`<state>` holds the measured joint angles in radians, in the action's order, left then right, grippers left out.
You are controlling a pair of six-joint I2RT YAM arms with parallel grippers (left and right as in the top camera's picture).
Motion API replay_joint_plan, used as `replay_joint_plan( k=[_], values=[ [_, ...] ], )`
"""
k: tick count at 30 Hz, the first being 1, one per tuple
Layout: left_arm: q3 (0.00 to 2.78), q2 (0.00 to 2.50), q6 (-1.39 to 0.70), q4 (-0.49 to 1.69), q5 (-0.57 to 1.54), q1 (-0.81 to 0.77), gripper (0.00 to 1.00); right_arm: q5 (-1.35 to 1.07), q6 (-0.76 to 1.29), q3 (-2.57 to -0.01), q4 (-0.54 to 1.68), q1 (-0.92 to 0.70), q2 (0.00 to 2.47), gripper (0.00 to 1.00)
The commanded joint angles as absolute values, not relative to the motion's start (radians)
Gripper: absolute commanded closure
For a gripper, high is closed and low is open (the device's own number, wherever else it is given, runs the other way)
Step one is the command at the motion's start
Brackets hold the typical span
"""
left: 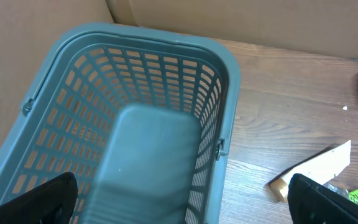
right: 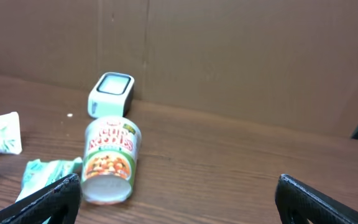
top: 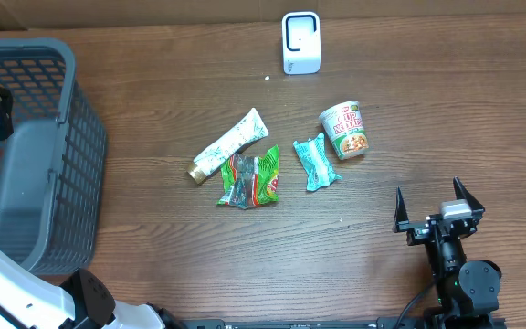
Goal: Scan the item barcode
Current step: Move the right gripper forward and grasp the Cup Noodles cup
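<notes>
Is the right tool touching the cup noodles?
Apart. Overhead view shows a wide strip of bare table between the open right tool and the cup noodles.

Overhead camera: high up, straight down on the whole surface (top: 354,228). Left wrist camera: close above the basket (left: 166,74), tilted down into it, catching the tube (left: 319,165) that overhead also shows. Right wrist camera: low, near the surface, facing the cardboard backdrop (right: 229,56); shares noodle cup (right: 109,158) and scanner (right: 110,93) with overhead.
</notes>
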<state>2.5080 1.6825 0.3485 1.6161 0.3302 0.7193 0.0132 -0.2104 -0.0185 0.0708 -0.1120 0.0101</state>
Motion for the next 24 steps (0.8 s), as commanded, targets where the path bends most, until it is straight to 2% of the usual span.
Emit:
replay_joint_plan(
  k=[1,5,9,11,18,24],
  values=[
    [2.508,1.682,0.371,1.619,0.348,0.713,0.0,-0.076,-0.207,-0.008,0.038,-0.109,0.003,0.0],
    [2.508,1.682,0.371,1.619,0.348,0.713,0.0,-0.263,-0.204,-0.009,-0.023,-0.109,0.003,0.0],
    [2.508,1.683,0.371,1.619,0.348,0.713,0.0,-0.298,-0.043,-0.032,-0.033,-0.109,0.006,0.0],
    [2.508,1.683,0.371,1.619,0.348,0.713,0.0,-0.335,-0.041,-0.064,0.002,-0.109,0.017,0.0],
    [2.508,1.683,0.371,1.619,0.348,0.713,0.01,-0.463,-0.04,-0.314,0.155,-0.109,0.204,0.0],
    [2.508,1.683,0.371,1.619,0.348,0.713,0.0,-0.591,-0.041,-0.649,0.355,-0.109,0.507,0.0]
  ],
)
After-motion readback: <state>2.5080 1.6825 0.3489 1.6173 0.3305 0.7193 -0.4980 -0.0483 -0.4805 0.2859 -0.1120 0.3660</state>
